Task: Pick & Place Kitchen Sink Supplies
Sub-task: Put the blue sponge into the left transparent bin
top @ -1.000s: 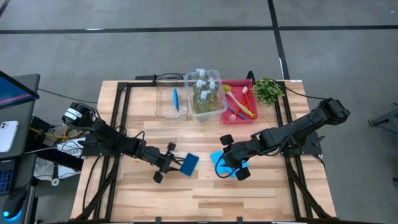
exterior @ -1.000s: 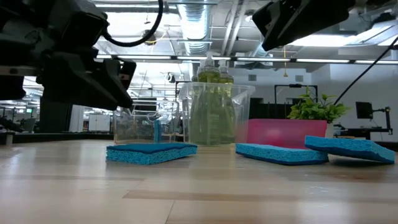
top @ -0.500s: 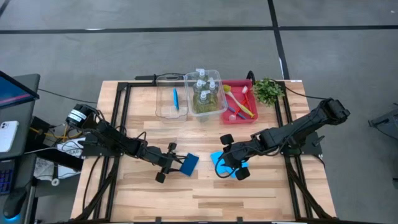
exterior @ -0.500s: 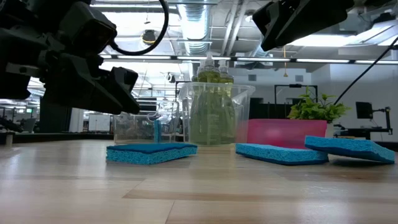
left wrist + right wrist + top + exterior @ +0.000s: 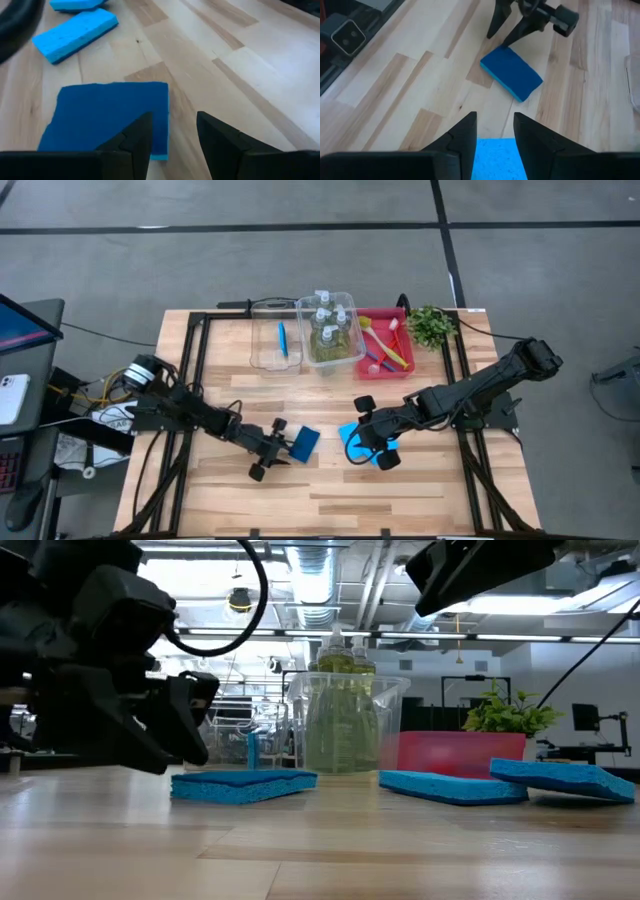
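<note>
Near the table's middle, the left gripper (image 5: 272,450) sits low, fingers spread just beside a dark blue sponge (image 5: 305,442) – the pick is at hand. Next it must edge forward and pinch; the right gripper (image 5: 369,443) hovers spread over a lighter sponge (image 5: 498,159)

Three flat blue rectangular sponges (image 5: 305,442) lie on the wooden table. Small clear bottles of yellow-green liquid (image 5: 330,328) stand upright in a clear bin. Slim long-handled brushes (image 5: 383,345) lie in a red tray.
</note>
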